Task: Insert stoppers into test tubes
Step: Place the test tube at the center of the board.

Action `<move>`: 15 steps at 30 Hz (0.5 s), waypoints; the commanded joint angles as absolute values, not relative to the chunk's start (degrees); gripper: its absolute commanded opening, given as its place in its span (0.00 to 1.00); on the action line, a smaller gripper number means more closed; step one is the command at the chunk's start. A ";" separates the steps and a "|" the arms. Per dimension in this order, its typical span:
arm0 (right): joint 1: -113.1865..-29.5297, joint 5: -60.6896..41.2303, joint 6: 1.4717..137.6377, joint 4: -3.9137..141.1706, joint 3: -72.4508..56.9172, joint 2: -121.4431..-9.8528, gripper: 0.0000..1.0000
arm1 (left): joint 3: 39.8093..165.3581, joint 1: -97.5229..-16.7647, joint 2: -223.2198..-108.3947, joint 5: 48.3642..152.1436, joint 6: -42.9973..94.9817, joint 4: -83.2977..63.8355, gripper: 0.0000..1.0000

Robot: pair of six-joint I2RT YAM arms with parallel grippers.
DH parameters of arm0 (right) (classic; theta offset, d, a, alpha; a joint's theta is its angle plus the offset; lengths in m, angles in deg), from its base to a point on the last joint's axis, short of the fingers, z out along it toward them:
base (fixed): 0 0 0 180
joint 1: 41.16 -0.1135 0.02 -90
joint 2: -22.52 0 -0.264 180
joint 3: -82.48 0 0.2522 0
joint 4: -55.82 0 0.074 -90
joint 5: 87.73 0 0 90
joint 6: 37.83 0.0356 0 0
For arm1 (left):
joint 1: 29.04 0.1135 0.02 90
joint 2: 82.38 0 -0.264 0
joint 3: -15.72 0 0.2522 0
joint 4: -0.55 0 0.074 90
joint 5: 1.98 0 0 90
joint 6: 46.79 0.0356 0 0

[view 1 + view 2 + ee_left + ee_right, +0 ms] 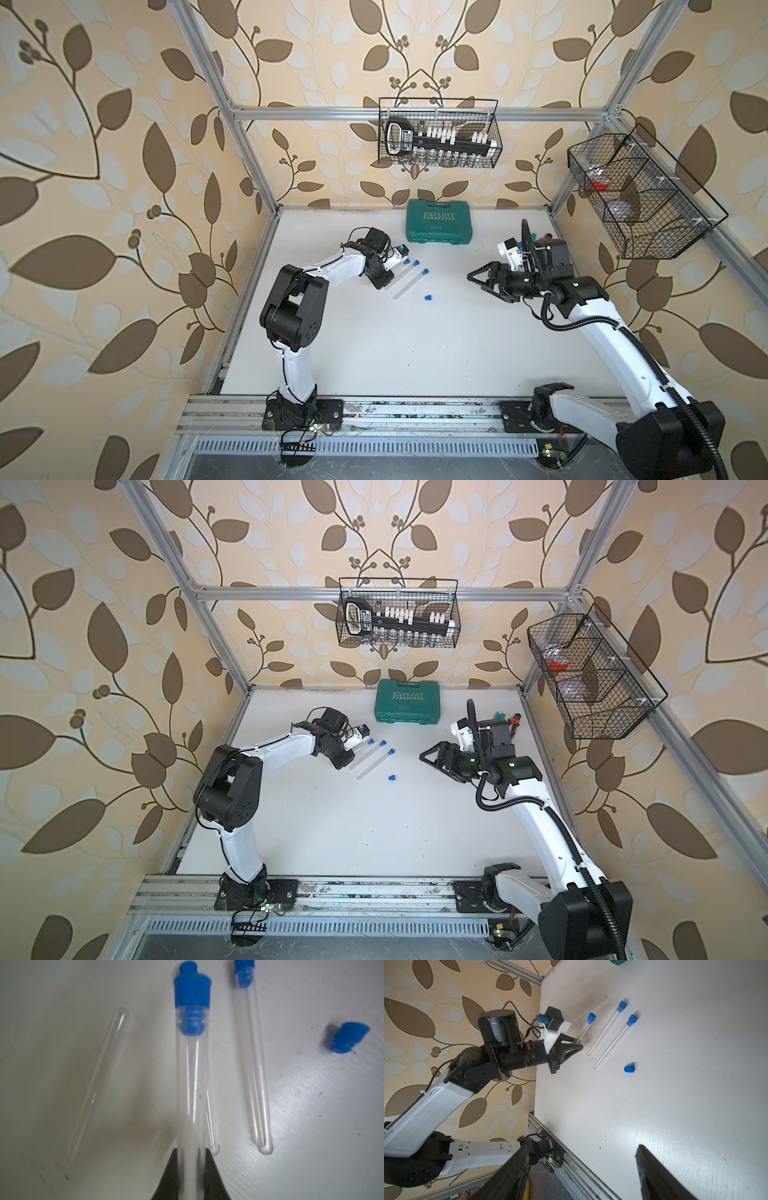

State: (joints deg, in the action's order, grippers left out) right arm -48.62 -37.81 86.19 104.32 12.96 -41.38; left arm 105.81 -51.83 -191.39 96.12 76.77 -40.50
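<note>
- Nearest: loose stopper (428, 297) lies on the bench (415, 357) between the arms. Right fingers (473, 279) are apart, empty, pointing toward it.
- Left fingers (192, 1159) are clamped on a stoppered tube (188, 1084) by its rounded end, above the bench.
- Beside: two stoppered tubes (606, 1028) lying parallel, and one empty tube (99, 1084), rounded end farthest.
- Beyond: green case (440, 226) is shut; wall basket (436, 99) holds vials.

Both top views look down over the whole table (415, 353). Left wrist view hugs the tubes (188, 1084); right wrist sees them from afar.
</note>
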 commanded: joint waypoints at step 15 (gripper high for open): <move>-48.36 -41.32 89.23 101.88 14.14 -41.93 0.78 | 114.34 -49.96 -199.89 98.26 79.32 -44.35 0.09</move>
